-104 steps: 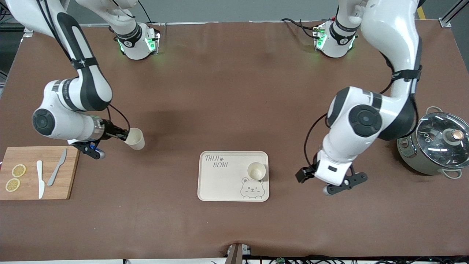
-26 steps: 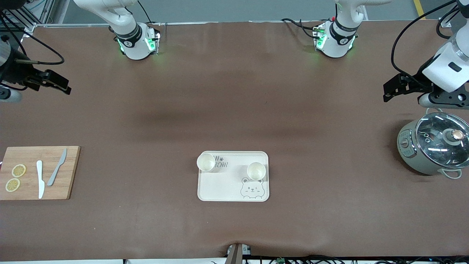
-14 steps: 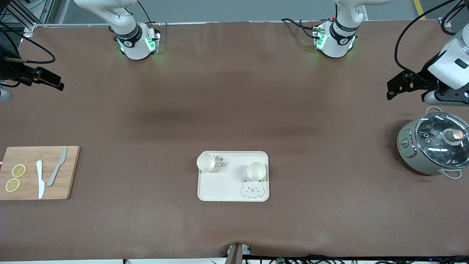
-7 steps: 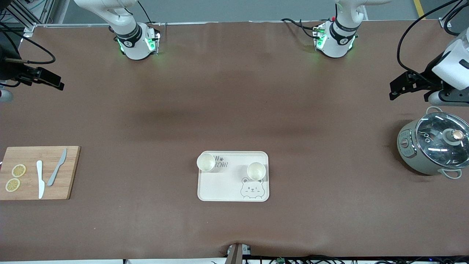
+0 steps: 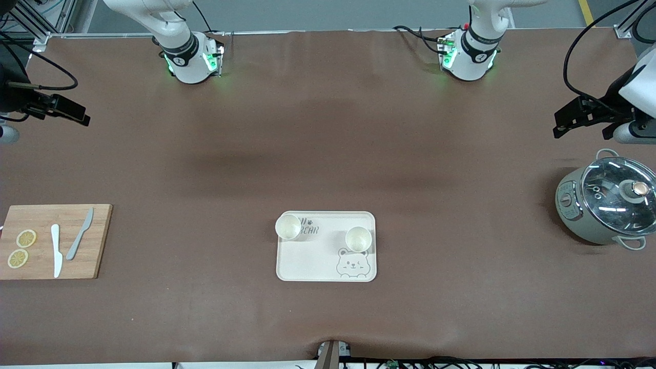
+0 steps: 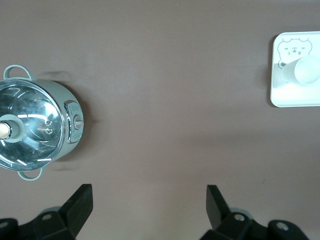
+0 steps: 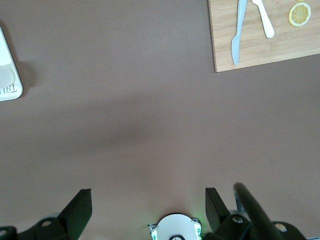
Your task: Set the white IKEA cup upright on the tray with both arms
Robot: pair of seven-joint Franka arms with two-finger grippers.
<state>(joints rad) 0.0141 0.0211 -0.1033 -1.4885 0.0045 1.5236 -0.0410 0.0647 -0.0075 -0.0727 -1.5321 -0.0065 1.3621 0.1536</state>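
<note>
Cream-coloured and rounded at the corners, the tray [image 5: 326,256] lies on the brown worktop [image 5: 328,154] in the middle of the side near the front camera, with two white cups standing upright on it. One cup [image 5: 288,227] sits at the tray's corner toward the right arm's end, covering the start of the grey lettering, of which only part can be read. The other cup [image 5: 358,239] stands just above the drawn bear face [image 5: 352,265], toward the left arm's end.

Both tools hang well apart from the tray, each with its fingers spread wide and gripping nothing. The left tool [image 6: 149,207] hovers over the worktop at the left arm's end, over bare brown surface beside a grey-green pot [image 5: 605,206] with a glass lid. The right tool [image 7: 148,207] hovers over the worktop at the right arm's end, near the edge.

A wooden cutting board [image 5: 54,241] lies at the right arm's end, near the front camera, carrying two lemon slices [image 5: 21,248], a white knife [image 5: 56,250] and a grey knife [image 5: 80,233].
</note>
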